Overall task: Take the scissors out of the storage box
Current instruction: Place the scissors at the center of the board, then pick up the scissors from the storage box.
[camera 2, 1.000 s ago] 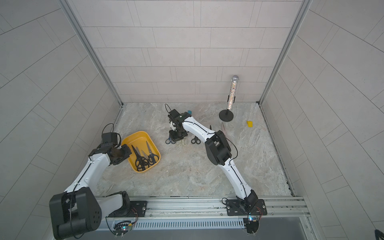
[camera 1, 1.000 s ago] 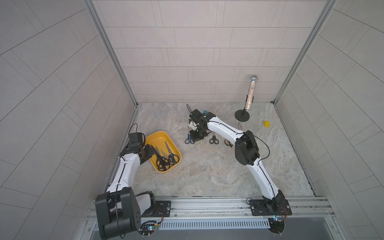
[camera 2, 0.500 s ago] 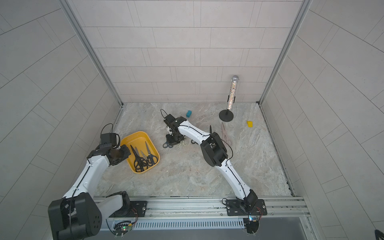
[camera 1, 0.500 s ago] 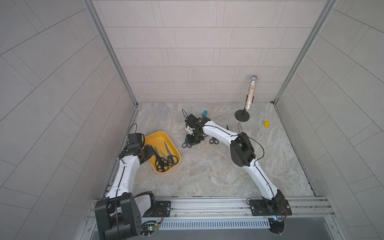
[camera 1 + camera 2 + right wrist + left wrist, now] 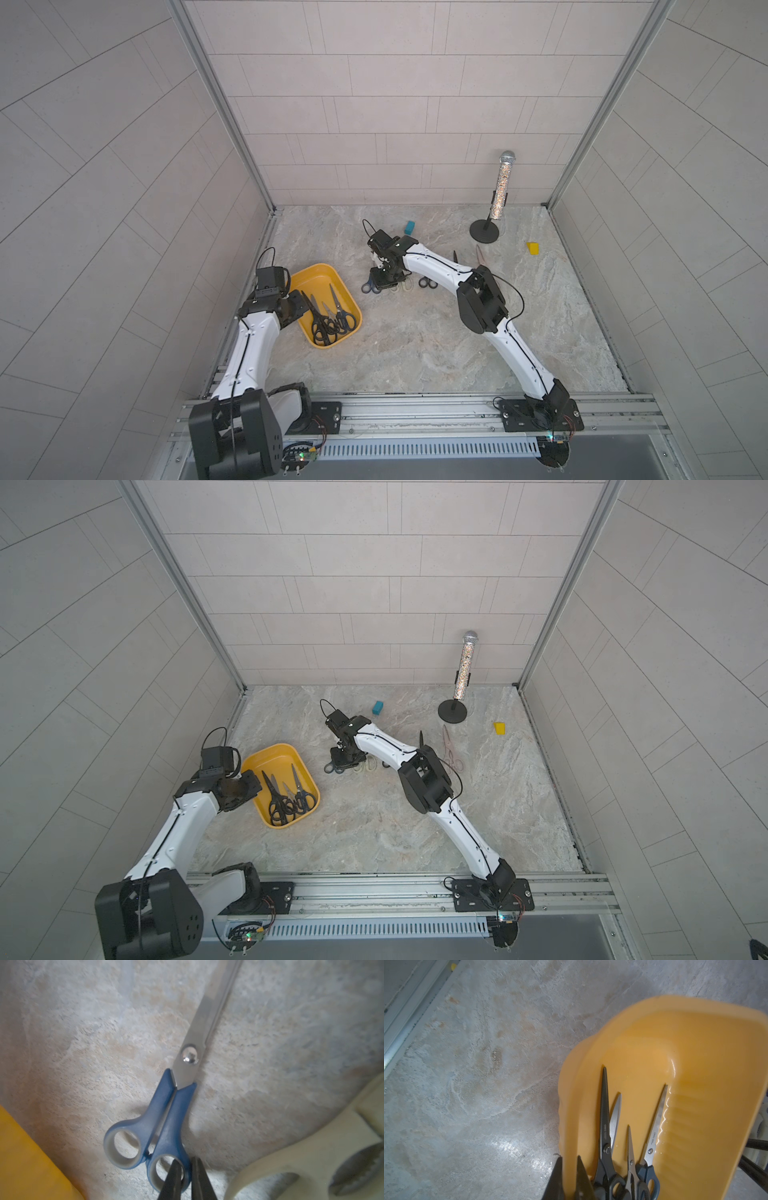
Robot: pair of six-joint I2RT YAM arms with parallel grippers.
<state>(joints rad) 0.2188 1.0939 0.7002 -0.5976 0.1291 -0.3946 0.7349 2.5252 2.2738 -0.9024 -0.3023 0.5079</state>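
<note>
Glittery microphone (image 5: 504, 183) on black stand (image 5: 484, 230), teal block (image 5: 410, 227), small yellow block (image 5: 533, 248).

Blue-handled scissors (image 5: 182, 1084) lie on the marbled desk (image 5: 83, 1032), blades toward 1 o'clock. At 6 o'clock the gripper (image 5: 185, 1160) straddles one loop's rim. A cream scissor handle (image 5: 301, 1157) sits at 4 o'clock, the yellow storage box (image 5: 25, 1157) at 8.

A: Any lettering legible?

B: Only a small mark, seemingly "deli", printed on the blades of the black-bladed scissors (image 5: 604, 1124) and the silver-bladed scissors (image 5: 654, 1130) in the storage box (image 5: 708, 1047), left wrist view.
</note>
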